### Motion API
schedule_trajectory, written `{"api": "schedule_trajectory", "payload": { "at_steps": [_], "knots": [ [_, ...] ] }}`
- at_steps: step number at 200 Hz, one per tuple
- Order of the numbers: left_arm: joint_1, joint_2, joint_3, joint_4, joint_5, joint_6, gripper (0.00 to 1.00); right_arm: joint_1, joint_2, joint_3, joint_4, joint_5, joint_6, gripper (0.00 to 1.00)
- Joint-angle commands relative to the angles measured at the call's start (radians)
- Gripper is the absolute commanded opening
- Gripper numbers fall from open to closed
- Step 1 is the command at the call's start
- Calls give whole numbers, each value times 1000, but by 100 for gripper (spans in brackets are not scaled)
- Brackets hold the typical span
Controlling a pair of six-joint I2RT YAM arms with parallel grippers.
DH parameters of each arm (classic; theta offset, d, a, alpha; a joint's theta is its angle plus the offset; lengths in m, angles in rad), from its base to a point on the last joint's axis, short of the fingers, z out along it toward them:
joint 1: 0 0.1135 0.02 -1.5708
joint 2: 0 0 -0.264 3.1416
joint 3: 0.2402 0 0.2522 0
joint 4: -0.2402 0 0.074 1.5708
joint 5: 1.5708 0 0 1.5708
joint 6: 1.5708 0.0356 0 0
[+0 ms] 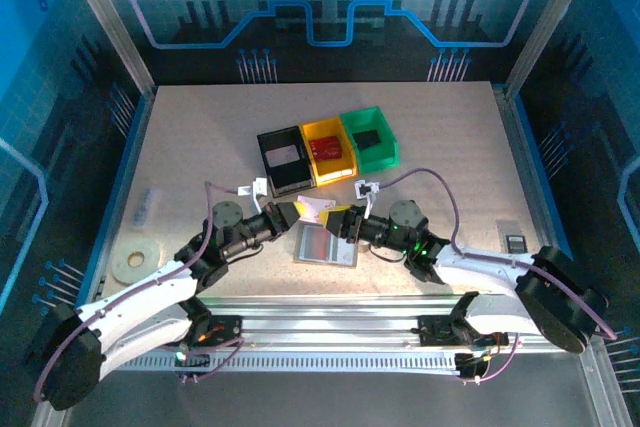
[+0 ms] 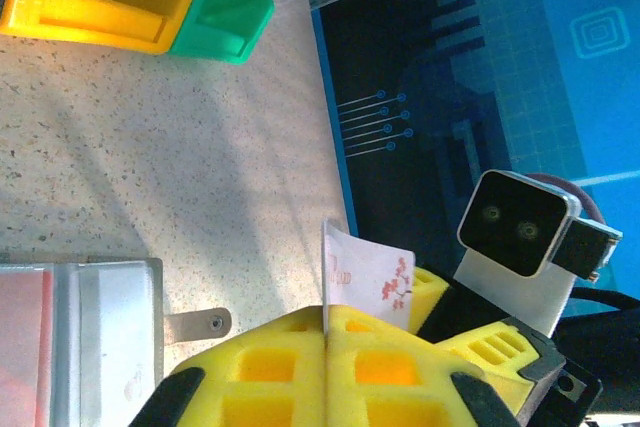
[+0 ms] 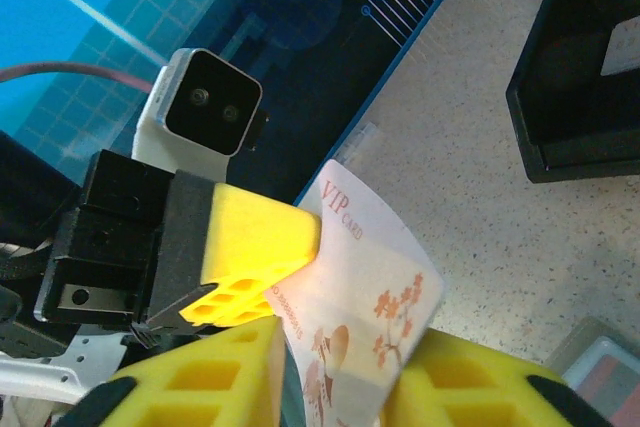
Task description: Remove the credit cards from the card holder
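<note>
- Yellow foam pads (image 2: 250, 377) of the left gripper (image 2: 325, 347) were pressed together on one edge of a white credit card (image 2: 368, 272) (printed with a reddish blossom sprig), which stood on edge out of the seam between them.
- Opposite, the right gripper (image 3: 340, 372) had its own yellow fingers on either side of the same card's other end with a gap between them; whether they actually pinched the card could not be told.
- From above, the two grippers met nose to nose over the table (image 1: 200, 147), the card bridging them clear of the surface.
- Just nearer the arm bases, the card holder (image 1: 327, 245) lay open and flat on the table (grey, with pale see-through sleeves), and a reddish-pink card (image 1: 316, 244) showed inside it.
- Farther out, the black bin (image 1: 283, 159), the yellow bin (image 1: 328, 147) and the green bin (image 1: 370, 137) sat side by side in a row.
</note>
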Motion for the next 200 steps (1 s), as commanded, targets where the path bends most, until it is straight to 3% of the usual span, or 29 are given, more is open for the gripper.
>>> {"api": "schedule_trajectory", "payload": {
  "at_steps": [1, 80, 92, 133, 170, 200],
  "knots": [
    [-10, 15, -16, 20, 31, 15, 0, 10, -34, 14, 17, -28, -38, 22],
    [-3, 27, -7, -2, 45, 35, 0, -6, -81, 12, -36, -49, -40, 11],
    [2, 22, -2, -12, 43, 37, 14, -14, -94, 12, -47, -51, -41, 8],
    [38, 3, 37, -79, 67, 72, 46, -38, -133, 9, -83, -64, -43, 1],
    [128, -50, 154, -332, 125, 200, 60, -93, -160, 48, -180, -98, -61, 0],
    [254, -69, 292, -612, 189, 342, 73, -137, -129, 198, -443, -140, -163, 0]
  ]
}}
